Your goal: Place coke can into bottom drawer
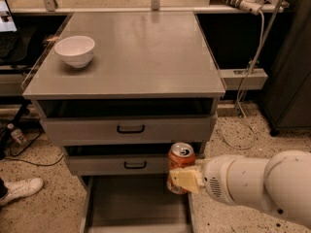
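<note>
coke can (pixel 181 158) in end effector (pixel 182 179), over bottom drawer (pixel 131 203) R side

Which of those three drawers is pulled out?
The bottom drawer: its grey floor shows, while the top drawer and middle drawer show only fronts. The gripper holds the coke can over its right edge.

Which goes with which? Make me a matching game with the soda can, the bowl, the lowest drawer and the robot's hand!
Things:
1. coke can
2. white bowl
3. bottom drawer
4. gripper

Places and states:
A. pulled open, lowest of the three
B. sitting on the cabinet top, back left
C. red-orange with a silver top, held in the air
D. closed around the can, reaching in from the right

Pairs: 1-C, 2-B, 3-A, 4-D
</note>
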`<state>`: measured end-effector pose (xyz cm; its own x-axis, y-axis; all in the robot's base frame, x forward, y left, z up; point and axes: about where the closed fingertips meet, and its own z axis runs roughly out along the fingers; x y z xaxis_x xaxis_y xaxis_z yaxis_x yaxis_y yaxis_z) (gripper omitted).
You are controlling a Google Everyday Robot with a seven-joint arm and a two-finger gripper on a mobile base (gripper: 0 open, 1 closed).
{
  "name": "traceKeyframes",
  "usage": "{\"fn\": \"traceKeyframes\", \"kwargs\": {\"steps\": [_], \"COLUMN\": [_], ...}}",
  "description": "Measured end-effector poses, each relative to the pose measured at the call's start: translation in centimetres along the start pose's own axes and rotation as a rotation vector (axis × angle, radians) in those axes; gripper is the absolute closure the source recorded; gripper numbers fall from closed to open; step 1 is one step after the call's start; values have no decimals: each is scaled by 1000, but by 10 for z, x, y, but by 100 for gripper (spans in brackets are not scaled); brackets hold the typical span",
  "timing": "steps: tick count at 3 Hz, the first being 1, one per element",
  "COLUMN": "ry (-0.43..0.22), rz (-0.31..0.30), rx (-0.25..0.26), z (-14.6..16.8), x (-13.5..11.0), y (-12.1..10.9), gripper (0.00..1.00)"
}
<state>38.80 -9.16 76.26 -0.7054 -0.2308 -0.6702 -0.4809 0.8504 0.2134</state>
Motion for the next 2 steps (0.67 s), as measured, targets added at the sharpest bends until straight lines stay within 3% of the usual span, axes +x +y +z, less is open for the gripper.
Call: {"fn": "traceKeyframes", "kwargs": {"steps": [1, 2], "ry": [16, 70], "rz": [37, 76], "rx": [-27, -72], "z": [19, 68], "x": [17, 58], "y": [3, 12], "gripper": [100, 100]}}
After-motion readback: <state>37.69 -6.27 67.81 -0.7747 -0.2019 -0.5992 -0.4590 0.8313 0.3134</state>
